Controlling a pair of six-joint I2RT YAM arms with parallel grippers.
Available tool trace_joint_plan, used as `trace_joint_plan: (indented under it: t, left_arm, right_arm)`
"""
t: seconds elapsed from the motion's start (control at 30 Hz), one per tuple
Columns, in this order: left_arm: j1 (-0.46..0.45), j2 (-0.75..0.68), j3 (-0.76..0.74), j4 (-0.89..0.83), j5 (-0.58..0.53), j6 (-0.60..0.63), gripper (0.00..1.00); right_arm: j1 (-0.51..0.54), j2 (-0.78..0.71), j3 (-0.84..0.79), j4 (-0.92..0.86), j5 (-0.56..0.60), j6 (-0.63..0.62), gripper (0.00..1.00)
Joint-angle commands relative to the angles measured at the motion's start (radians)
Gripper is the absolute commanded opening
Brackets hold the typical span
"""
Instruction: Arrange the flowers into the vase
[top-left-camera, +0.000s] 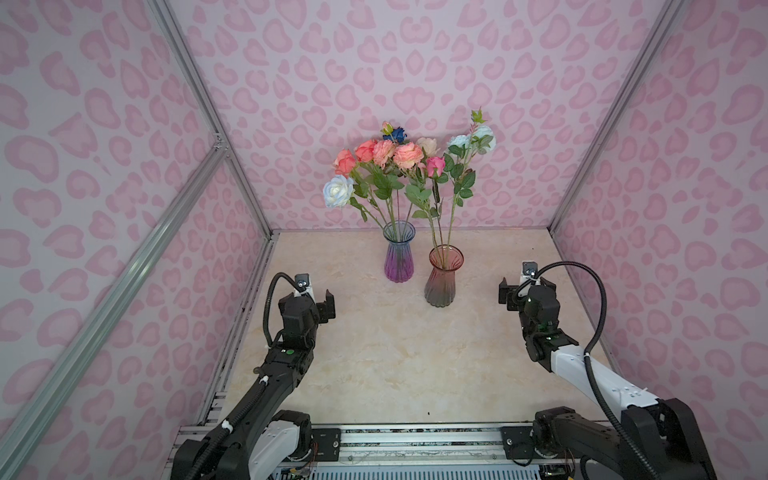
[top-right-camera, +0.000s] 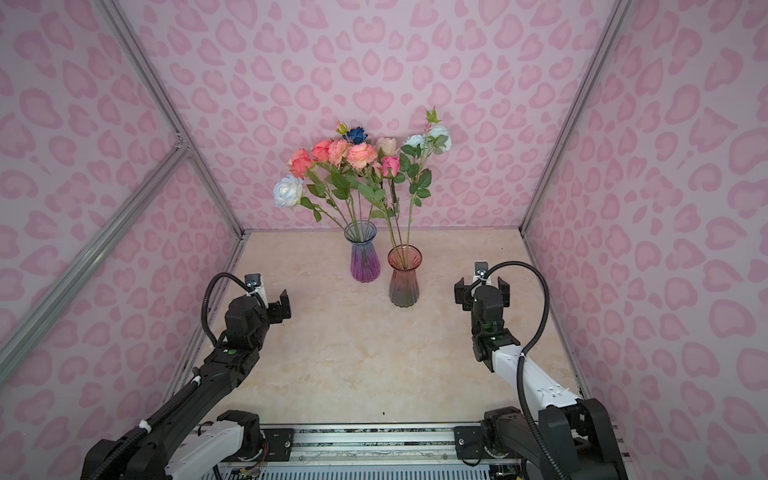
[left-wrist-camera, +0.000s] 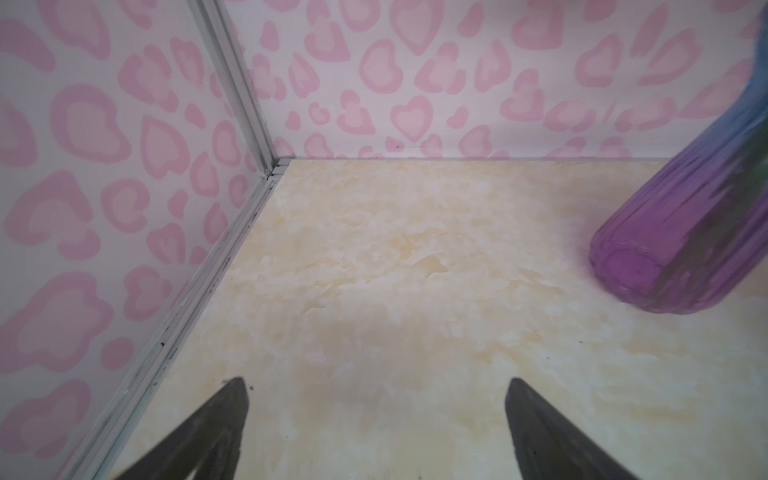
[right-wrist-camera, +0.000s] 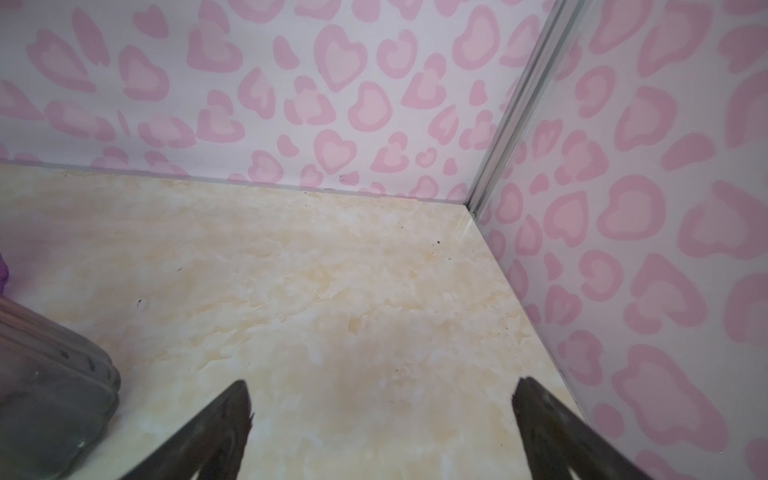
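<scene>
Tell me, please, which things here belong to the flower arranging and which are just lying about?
Belonging to the job: flowers, purple vase, red vase, left gripper and right gripper, both open and empty.
Just there: table, patterned walls, metal frame.

Enclosure: three walls papered white with pink heart-shaped spots, joined by aluminium corner posts standing ahead of the jaws toward their outer sides; cream marbled floor beneath and ahead of the jaws; slotted aluminium rail behind them; soft, even light.
</scene>
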Motion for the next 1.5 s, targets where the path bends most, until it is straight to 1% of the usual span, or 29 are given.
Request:
trace_joint_plan:
  t: [0.0,0.07,0.1,0.13,0.17,0.23,0.27,0.33,0.37,0.47,0.57,0.6,0.67,0.7,0.73,0.77,0.83,1.13,1.27,1.47]
  left_arm:
    - [0.072,0.053,-0.073,0.297,0.077,-0.015,0.97]
    - [0.120,0.099,-0.106,0.397,0.141,-0.014,0.97]
    - [0.141,0.125,-0.118,0.452,0.188,-0.011,0.97]
    - [0.158,0.144,-0.123,0.475,0.210,-0.026,0.97]
    - [0.168,0.158,-0.125,0.499,0.230,-0.035,0.97]
    - [0.174,0.203,-0.135,0.574,0.254,-0.038,0.97]
    - [0.176,0.222,-0.125,0.568,0.261,-0.036,0.97]
    - [0.178,0.289,-0.108,0.584,0.310,-0.017,0.97]
    - [0.177,0.318,-0.100,0.593,0.329,-0.010,0.97]
    - [0.177,0.382,-0.091,0.628,0.374,0.010,0.98]
    - [0.177,0.458,-0.089,0.700,0.381,0.007,0.98]
    - [0.178,0.453,-0.069,0.646,0.382,0.014,0.98]
    - [0.180,0.460,-0.069,0.663,0.368,0.003,0.98]
    - [0.181,0.455,-0.065,0.634,0.366,0.002,0.98]
    - [0.182,0.462,-0.063,0.651,0.366,-0.003,0.98]
    - [0.182,0.456,-0.059,0.628,0.362,-0.002,0.98]
    - [0.182,0.458,-0.059,0.633,0.362,-0.002,0.98]
    - [0.182,0.458,-0.063,0.637,0.361,-0.001,0.98]
    - [0.182,0.458,-0.062,0.638,0.361,-0.001,0.98]
    - [0.183,0.459,-0.062,0.638,0.360,-0.001,0.98]
  right_arm:
    - [-0.025,0.039,-0.051,0.154,-0.097,-0.007,0.99]
    - [-0.032,0.060,-0.080,0.205,-0.094,-0.017,0.99]
    - [-0.039,0.082,-0.103,0.264,-0.113,-0.029,0.99]
    - [-0.059,0.121,-0.133,0.349,-0.163,-0.019,0.99]
    - [-0.079,0.153,-0.145,0.385,-0.183,0.001,0.99]
    - [-0.113,0.194,-0.159,0.403,-0.201,0.034,0.99]
    - [-0.123,0.220,-0.179,0.456,-0.211,0.042,0.99]
    - [-0.126,0.285,-0.214,0.589,-0.202,0.042,0.99]
    - [-0.127,0.308,-0.216,0.613,-0.204,0.039,0.99]
    - [-0.126,0.374,-0.187,0.621,-0.215,0.030,0.99]
    - [-0.125,0.387,-0.170,0.607,-0.192,0.041,0.99]
    - [-0.128,0.380,-0.160,0.576,-0.189,0.046,1.00]
    - [-0.131,0.364,-0.136,0.502,-0.186,0.050,1.00]
    - [-0.146,0.364,-0.125,0.482,-0.204,0.063,0.99]
    - [-0.163,0.371,-0.119,0.482,-0.220,0.082,0.99]
    - [-0.174,0.372,-0.113,0.474,-0.224,0.093,0.99]
    - [-0.174,0.368,-0.105,0.447,-0.210,0.096,1.00]
    - [-0.172,0.368,-0.111,0.462,-0.224,0.081,0.99]
    - [-0.161,0.366,-0.118,0.471,-0.201,0.075,0.99]
    - [-0.159,0.366,-0.118,0.471,-0.200,0.075,0.99]
